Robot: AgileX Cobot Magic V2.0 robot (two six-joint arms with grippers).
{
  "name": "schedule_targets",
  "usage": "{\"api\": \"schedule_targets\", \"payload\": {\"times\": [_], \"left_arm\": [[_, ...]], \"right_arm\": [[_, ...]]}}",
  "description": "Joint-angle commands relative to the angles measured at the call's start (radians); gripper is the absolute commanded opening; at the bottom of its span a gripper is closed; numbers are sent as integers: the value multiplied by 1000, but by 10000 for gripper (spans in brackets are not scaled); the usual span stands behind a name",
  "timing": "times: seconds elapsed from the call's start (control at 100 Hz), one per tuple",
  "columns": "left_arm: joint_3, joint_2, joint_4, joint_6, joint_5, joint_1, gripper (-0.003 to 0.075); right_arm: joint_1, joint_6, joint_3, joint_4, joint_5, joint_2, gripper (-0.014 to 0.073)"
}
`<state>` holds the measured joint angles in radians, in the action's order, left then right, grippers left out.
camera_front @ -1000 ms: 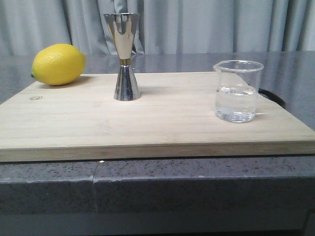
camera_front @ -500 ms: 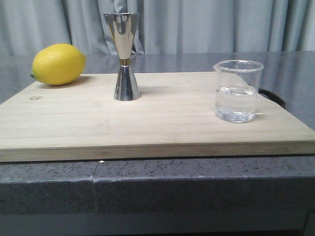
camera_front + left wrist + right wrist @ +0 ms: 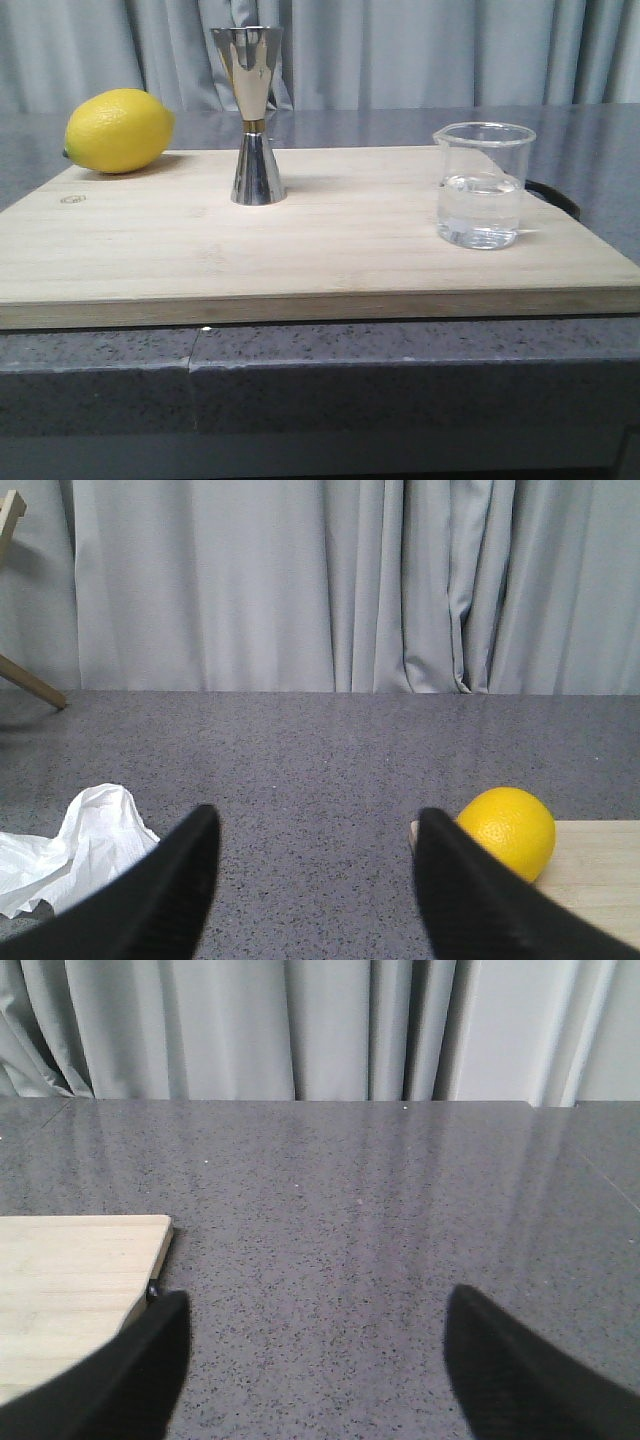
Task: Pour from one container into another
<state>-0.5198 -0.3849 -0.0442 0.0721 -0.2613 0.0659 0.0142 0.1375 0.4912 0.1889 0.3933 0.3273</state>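
Both claws hang spread wide and hold nothing: the left claw [image 3: 315,880] well above the grey tabletop [image 3: 300,750], a lemon [image 3: 508,830] just beyond its right finger, crumpled white paper [image 3: 70,845] by the other; the right claw [image 3: 315,1360] has the wooden board [image 3: 70,1280] at its left finger. On that board, neither claw near, the glass beaker [image 3: 483,185] stands upright, about half full of clear liquid, well apart from the upright steel jigger [image 3: 254,115]. Grey curtains [image 3: 420,50] hang behind.
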Motion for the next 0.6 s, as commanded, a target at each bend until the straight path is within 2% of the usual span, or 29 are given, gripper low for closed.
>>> {"api": "schedule_targets", "payload": {"times": [0.0,0.51,0.59], "left_arm": [[-36,-16,8,4,88,-4,589],[-33,-30,44,4,115,-4,596],[-40,-52,44,4,86,-4,596]], "right_arm": [[-6,-1,33,20,-70,18,645],[-6,-1,33,12,-79,18,638],[-6,-1,43,0,-57,28,638]]}}
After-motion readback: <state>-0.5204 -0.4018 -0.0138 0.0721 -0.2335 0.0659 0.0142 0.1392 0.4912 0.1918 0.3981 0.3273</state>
